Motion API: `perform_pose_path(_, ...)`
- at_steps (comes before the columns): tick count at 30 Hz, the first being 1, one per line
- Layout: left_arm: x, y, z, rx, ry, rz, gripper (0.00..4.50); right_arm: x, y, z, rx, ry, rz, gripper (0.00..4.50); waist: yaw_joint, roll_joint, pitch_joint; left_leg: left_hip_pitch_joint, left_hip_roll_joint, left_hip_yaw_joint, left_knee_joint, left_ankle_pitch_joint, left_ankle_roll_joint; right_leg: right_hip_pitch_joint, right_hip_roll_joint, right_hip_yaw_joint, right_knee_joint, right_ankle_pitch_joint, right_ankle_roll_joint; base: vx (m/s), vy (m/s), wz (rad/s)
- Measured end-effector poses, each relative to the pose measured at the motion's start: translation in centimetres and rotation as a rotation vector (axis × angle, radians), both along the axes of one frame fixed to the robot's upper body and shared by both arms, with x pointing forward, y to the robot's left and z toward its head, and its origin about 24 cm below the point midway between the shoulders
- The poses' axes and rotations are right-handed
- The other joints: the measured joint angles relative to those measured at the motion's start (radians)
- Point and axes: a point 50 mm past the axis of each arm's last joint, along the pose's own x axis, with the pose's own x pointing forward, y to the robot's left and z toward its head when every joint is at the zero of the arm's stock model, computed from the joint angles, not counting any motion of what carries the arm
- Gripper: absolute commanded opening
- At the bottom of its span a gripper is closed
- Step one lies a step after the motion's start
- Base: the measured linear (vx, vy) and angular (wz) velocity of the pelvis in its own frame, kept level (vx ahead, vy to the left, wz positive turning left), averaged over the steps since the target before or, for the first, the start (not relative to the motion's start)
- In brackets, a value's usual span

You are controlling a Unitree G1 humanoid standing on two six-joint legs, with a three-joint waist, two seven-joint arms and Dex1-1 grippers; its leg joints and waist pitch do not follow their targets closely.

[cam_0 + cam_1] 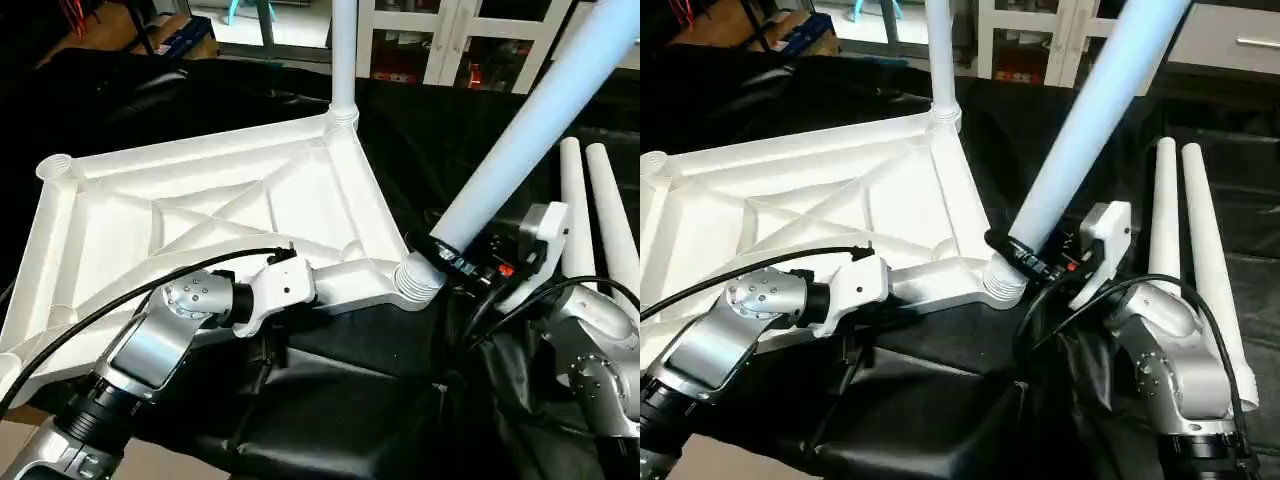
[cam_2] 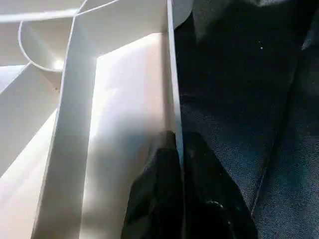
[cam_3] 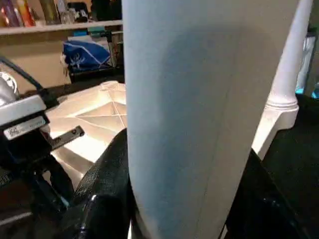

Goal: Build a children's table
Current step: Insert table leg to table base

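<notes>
A black-draped bench (image 1: 200, 90) runs across the frame and carries everything. On it, over the left and centre, the white tabletop (image 1: 230, 215) lies underside up, its X-shaped ribs and raised rim showing. Its round corner sockets act as the holders here: the far socket at upper centre has an upright leg (image 1: 343, 50) standing in it, the near-right socket (image 1: 418, 280) at centre right has a tilted leg (image 1: 530, 130) meeting it and leaning toward the upper right, and the socket at the far left corner (image 1: 55, 166) stands open. At the right edge two loose legs (image 1: 1185, 240) lie side by side on the black cloth, touching or nearly so. The right hand (image 1: 1040, 262), at centre right, has its black fingers (image 3: 107, 174) set on either side of the tilted leg just above the socket, gripping it. The left hand (image 2: 179, 189), at lower centre, is pinched narrow on the thin near rim of the tabletop, one finger on each side of the wall.
</notes>
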Motion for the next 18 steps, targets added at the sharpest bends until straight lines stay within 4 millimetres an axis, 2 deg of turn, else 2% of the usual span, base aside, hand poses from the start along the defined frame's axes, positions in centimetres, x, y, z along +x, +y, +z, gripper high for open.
perform_pose_path(7,0.0,0.0,0.0,0.002,0.001,0.000,0.00,-0.8,1.3,0.2,-0.183,-0.092,0.101,1.81,-0.001,-0.002,-0.002,0.000,0.000,0.000,0.000,0.000,0.000,0.000,0.000,0.000,0.000,0.000,0.000,0.000,0.000,0.00)
perform_pose_path(12,0.1,0.3,-0.1,0.004,0.002,0.013,0.00,-1.0,1.9,0.1,-0.219,-0.110,0.138,1.81,-0.007,-0.004,-0.004,0.000,0.000,0.000,0.000,0.000,0.000,0.000,0.000,0.000,0.000,-0.003,0.006,0.000,0.000,0.00)
perform_pose_path(18,0.3,0.4,0.0,0.004,-0.007,0.025,0.00,-0.3,1.9,0.3,-0.200,-0.115,0.118,1.81,-0.010,-0.006,-0.003,0.000,0.000,0.000,0.000,0.000,-0.001,-0.002,0.000,0.001,-0.002,-0.004,0.006,0.000,0.000,0.00)
